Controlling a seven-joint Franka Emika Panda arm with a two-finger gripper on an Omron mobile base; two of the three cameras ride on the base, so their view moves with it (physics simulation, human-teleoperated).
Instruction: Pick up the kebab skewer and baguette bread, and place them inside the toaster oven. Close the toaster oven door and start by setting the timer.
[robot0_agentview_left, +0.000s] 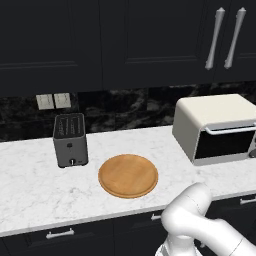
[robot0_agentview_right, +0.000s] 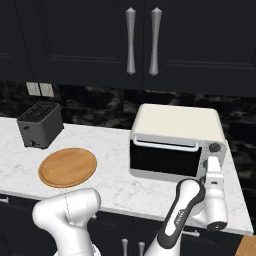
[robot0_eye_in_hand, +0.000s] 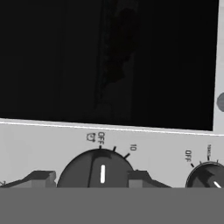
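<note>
The cream-white toaster oven (robot0_agentview_right: 175, 122) stands at the right end of the counter, also seen as toaster oven (robot0_agentview_left: 200, 117). Its toaster oven door (robot0_agentview_right: 165, 159) is closed, with the white bar handle (robot0_agentview_right: 165, 145) along the top. My gripper (robot0_agentview_right: 214, 156) is just in front of the control panel on the oven's right side. In the hand view my gripper (robot0_eye_in_hand: 91, 177) has its open fingers in front of the dark timer knob (robot0_eye_in_hand: 98, 168), whose white pointer sits near the OFF mark. The kebab skewer and baguette bread are hidden; only a dim shape shows behind the dark glass (robot0_eye_in_hand: 118, 48).
A round wooden board (robot0_agentview_left: 128, 176) lies bare mid-counter, and a dark grey slot toaster (robot0_agentview_left: 70, 140) stands left of it. A second dark knob (robot0_eye_in_hand: 208, 175) sits beside the timer knob. Dark cabinets with silver handles (robot0_agentview_right: 142, 42) hang above the marble counter (robot0_agentview_left: 30, 190).
</note>
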